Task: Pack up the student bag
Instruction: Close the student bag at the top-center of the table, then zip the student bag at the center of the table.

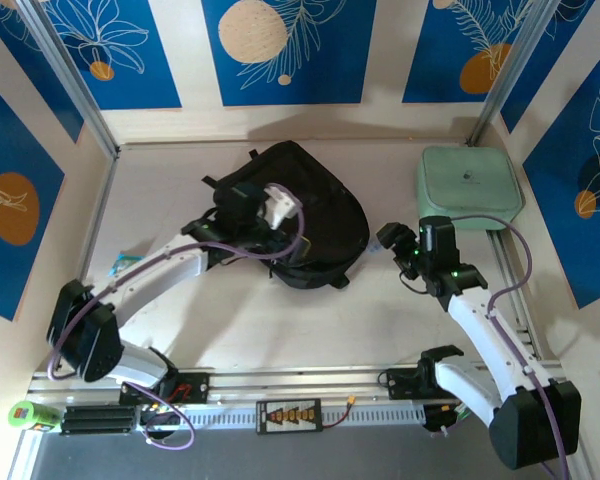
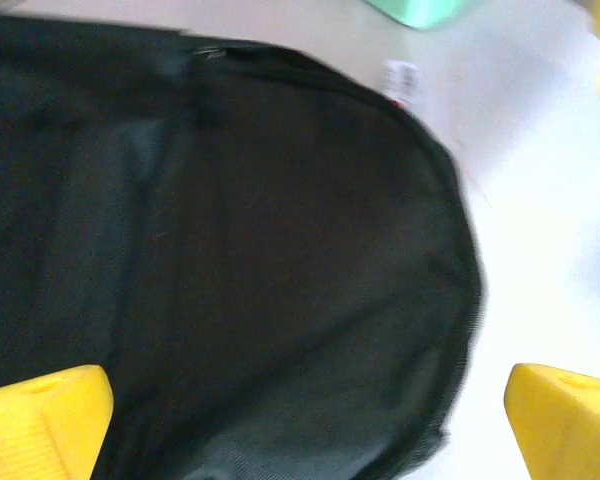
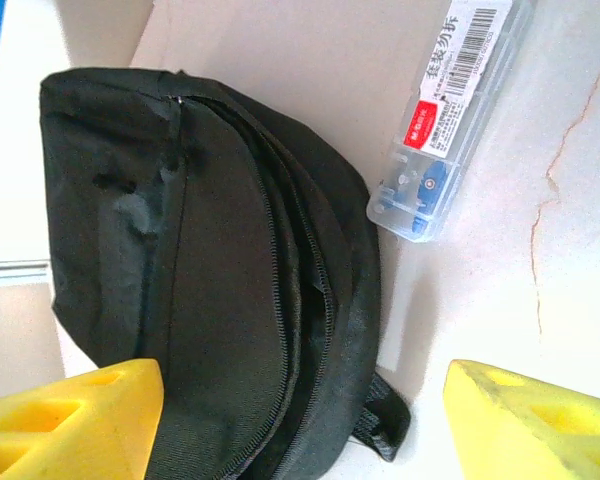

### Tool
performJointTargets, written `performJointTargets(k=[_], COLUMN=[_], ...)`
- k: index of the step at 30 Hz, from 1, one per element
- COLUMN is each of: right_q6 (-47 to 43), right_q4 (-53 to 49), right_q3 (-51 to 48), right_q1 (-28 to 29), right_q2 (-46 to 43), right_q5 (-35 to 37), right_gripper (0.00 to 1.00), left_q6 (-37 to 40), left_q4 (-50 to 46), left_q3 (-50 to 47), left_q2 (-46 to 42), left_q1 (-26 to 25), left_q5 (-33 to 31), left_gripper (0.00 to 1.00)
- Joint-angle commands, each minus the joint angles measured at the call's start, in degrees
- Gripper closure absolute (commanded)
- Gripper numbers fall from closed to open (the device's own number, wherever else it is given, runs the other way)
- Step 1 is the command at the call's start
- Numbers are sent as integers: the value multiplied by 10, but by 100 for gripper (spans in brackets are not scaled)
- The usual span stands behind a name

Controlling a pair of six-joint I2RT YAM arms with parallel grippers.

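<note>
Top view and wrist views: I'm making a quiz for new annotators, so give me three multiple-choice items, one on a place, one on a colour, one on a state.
1. Where is the green case relative to the bag?
A. On top of it.
B. To its right, apart from it.
C. Inside it.

2. What colour is the bag?
A. Red.
B. White.
C. Black.

3. How does the left gripper stand?
A. Open, over the bag.
B. Shut on a strap.
C. Shut on the case.

Answers:
1 B: the top view shows bare table between them.
2 C: its fabric is black in all three views.
3 A: its yellow fingers stand wide apart, gripping nothing.
</note>
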Motion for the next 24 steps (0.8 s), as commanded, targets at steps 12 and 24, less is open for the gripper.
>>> performJointTargets(k=[12,24], right_q6=[-31,-18], right_q4=[17,46], right_q3=[92,104], right_q1=[101,133], right_q2=[110,152], right_q5=[-7,-24], right_gripper=[25,25], left_q6=[-492,-596], left_q4=[165,344], left_q3=[-189,-177], left_q2=[18,142], left_q1=[248,302], left_q5=[88,199], left_gripper=[30,48])
